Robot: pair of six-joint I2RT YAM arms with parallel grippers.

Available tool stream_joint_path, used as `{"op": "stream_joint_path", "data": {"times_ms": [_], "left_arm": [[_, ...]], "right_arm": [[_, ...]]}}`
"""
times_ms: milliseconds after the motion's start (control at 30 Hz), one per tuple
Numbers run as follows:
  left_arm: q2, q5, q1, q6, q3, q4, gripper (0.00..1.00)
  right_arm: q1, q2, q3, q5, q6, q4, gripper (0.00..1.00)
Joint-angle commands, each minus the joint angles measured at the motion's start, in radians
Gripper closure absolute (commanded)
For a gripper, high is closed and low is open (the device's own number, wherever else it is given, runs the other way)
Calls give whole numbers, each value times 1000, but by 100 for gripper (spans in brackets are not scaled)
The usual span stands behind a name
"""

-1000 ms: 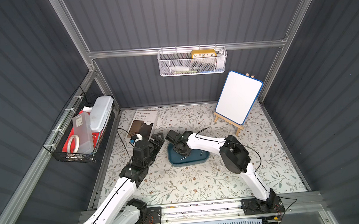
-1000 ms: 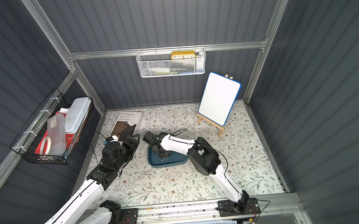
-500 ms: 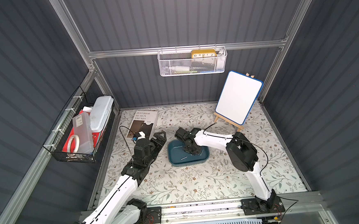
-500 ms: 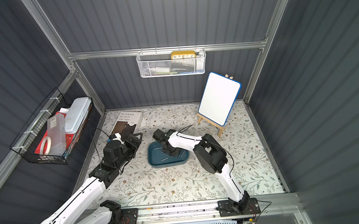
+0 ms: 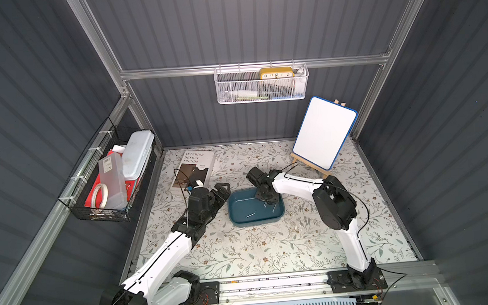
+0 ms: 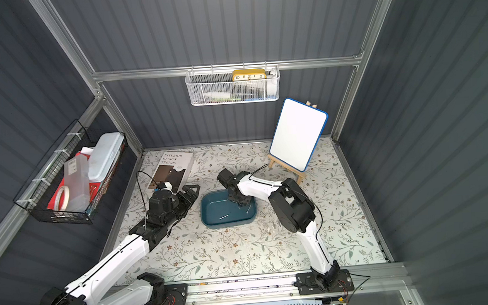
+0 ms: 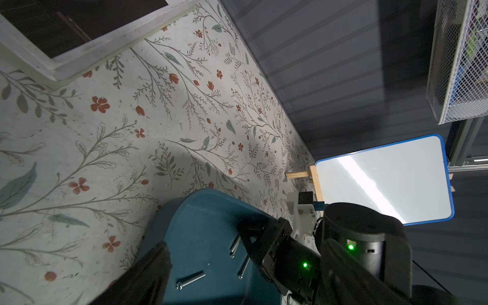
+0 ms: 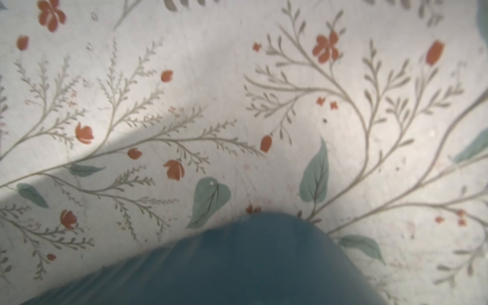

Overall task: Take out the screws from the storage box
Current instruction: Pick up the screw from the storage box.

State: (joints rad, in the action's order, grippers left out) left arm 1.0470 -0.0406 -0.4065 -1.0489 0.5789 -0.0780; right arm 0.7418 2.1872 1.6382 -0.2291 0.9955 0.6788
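Observation:
The teal storage box (image 5: 240, 210) (image 6: 211, 211) lies mid-mat. Three screws show on its floor: one alone (image 5: 250, 215) (image 7: 190, 280), two (image 7: 235, 247) close to the right gripper's tip. More screws (image 5: 304, 207) lie on the mat right of the box. My right gripper (image 5: 267, 199) (image 6: 241, 202) reaches down into the box's far right part; its jaws are hidden by its own body. The right wrist view shows only a blurred corner of the box (image 8: 237, 264). My left gripper (image 5: 223, 193) stands open just left of the box, holding nothing, well above the mat.
A book (image 5: 193, 169) lies at the back left. A whiteboard on a wooden easel (image 5: 324, 136) stands at the back right. A black wire basket (image 5: 108, 182) hangs on the left wall. A white mesh basket (image 5: 262, 85) hangs on the back wall.
My right gripper has slid from the box's left part to its far right part. The left gripper has edged a little closer to the box.

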Motion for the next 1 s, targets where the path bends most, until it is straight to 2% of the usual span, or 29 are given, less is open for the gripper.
{"op": "stream_joint_path", "data": {"times_ms": [0, 267, 667, 967], "left_arm": [[23, 24, -5, 33, -11, -23, 8], [71, 43, -5, 45, -14, -37, 8], [88, 55, -5, 50, -27, -45, 7], [79, 77, -5, 49, -45, -48, 7]], "right_arm": [[-5, 49, -43, 33, -39, 14, 75], [1, 5, -78, 29, -36, 16, 74], [5, -82, -83, 35, -31, 39, 67], [58, -51, -65, 57, -8, 22, 64]]}}
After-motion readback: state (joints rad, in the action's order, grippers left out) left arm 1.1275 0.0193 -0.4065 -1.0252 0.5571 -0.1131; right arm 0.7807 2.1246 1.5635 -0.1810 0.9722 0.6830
